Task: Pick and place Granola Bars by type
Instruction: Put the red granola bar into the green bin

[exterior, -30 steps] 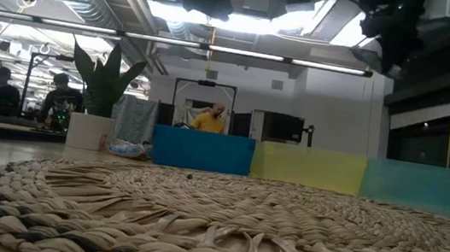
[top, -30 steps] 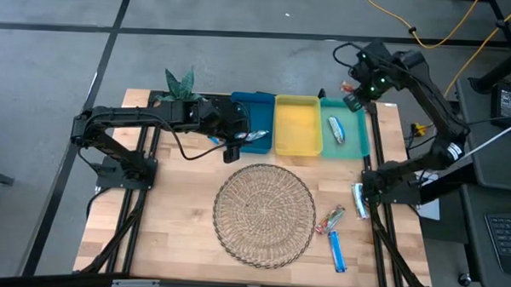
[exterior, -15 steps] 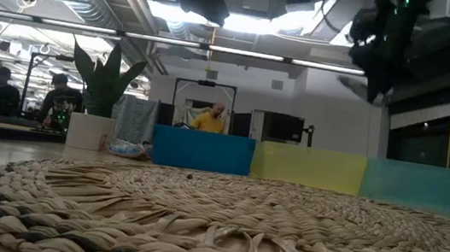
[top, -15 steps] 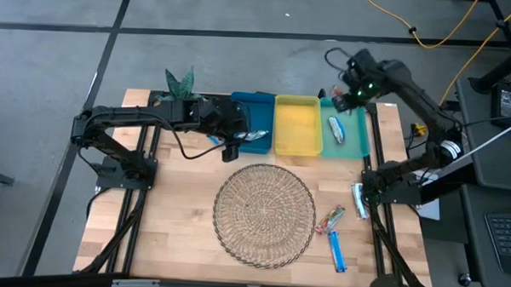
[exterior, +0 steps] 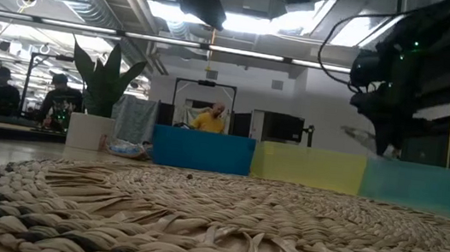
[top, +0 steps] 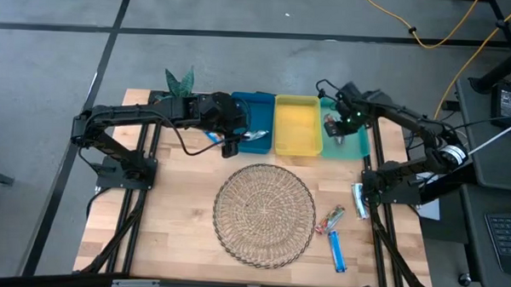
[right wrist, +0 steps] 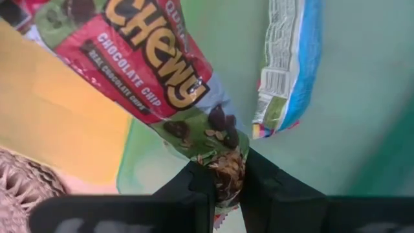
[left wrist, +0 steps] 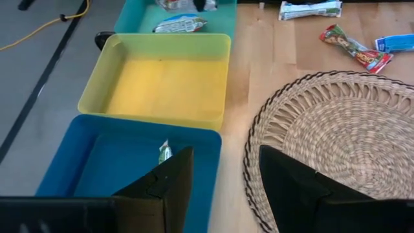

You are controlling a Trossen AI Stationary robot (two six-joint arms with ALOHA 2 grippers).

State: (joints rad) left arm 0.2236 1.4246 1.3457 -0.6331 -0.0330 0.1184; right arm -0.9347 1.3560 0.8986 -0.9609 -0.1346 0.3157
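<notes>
A red-green Chewy granola bar (right wrist: 155, 65) is pinched by the right gripper (top: 335, 127) over the teal tray (top: 354, 144); the left gripper (top: 231, 148), jaws parted, is held at the blue tray (top: 259, 101).

"Chewy" and "CHOCOLATE CHIP" on the red-green granola bar wrapper (right wrist: 155, 71).

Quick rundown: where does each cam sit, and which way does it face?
High: overhead, straight down; both arms, wicker mat, three trays.
Low: table height, level across the mat at the tray walls; arms above.
Left wrist: behind left gripper, open, facing blue tray.
Right wrist: behind right gripper, shut on red-green bar, over teal tray.
Shared: yellow tray.
</notes>
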